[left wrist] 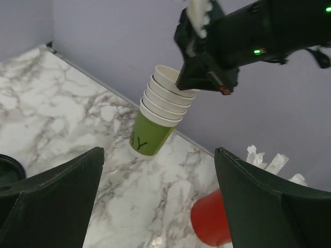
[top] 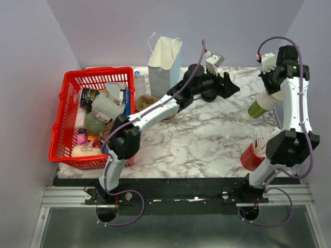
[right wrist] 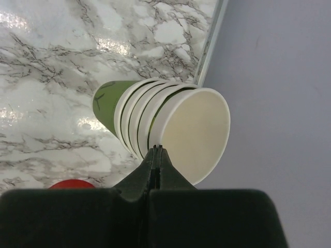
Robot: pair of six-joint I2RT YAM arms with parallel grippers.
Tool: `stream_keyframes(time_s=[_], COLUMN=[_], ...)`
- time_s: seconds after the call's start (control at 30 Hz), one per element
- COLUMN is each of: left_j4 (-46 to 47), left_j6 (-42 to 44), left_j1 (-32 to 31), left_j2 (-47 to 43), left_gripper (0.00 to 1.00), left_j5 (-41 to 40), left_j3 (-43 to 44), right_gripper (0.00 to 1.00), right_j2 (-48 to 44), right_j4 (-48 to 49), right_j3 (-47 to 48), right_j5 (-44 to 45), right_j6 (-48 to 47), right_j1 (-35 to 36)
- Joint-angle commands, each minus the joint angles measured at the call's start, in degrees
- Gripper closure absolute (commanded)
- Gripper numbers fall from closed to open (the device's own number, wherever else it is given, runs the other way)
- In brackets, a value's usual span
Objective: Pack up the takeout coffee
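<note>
— Where's the coffee (left wrist: 6, 171)?
— Only a dark round edge shows, seemingly its lid. It sits on the bench (left wrist: 62, 103) well below the left fingers (left wrist: 57, 201), which stand wide and hold nothing.
— And the right fingers (right wrist: 137, 183)?
— Pressed together on the top rim of the tilted stack (right wrist: 132, 111) of cups.
</note>
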Motion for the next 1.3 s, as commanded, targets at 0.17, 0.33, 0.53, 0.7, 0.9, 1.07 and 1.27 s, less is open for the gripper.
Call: stream_keyframes(time_s=[0.17,0.33,0.53,0.7,0.9,1.07,1.27], left_j4=[4.4,3.4,13.2,11.2,10.3,13.0,21.0], left_j6=[-13.0,-9.1,0.1,2.9,-5.9,-17.4,-26.5], left_j1=[-3.0,-3.4,-10.1,-12.7,-12.0,-11.3,-10.4], left_j2=[5.0,4.5,4.9,8.1,15.9,19.4,22.8], left_gripper=[0.05,0.05,0.06,0.05,0.02,0.01,0.01], left_j5=[-5.1,-3.2,-0.7,-5.1,-17.2,-19.7,-17.0], left_j3=[-1.4,-2.6,-8.4,-4.4,5.2,6.1,6.1], right_gripper=[0.99,0.99,0.99,0.99,1.0,0.99,1.0], right_j2=[-3.6,-3.3,-5.0,-5.0,-5.8,-7.4,-9.2], right_j4=[0.6,0.9,4.6,4.2,4.1,4.2,3.8], right_j3=[-0.7,-0.9,-5.8,-6.2,-6.9,-7.9,-11.3], right_j5=[-0.9,-1.8,0.2,0.0,-0.4,-0.8,-2.1], right_j6=[0.8,3.1,3.6,3.1,3.1,2.6,1.4], right_j1=[-0.4,-0.4,-0.4,-0.4,-0.4,-0.4,-0.2])
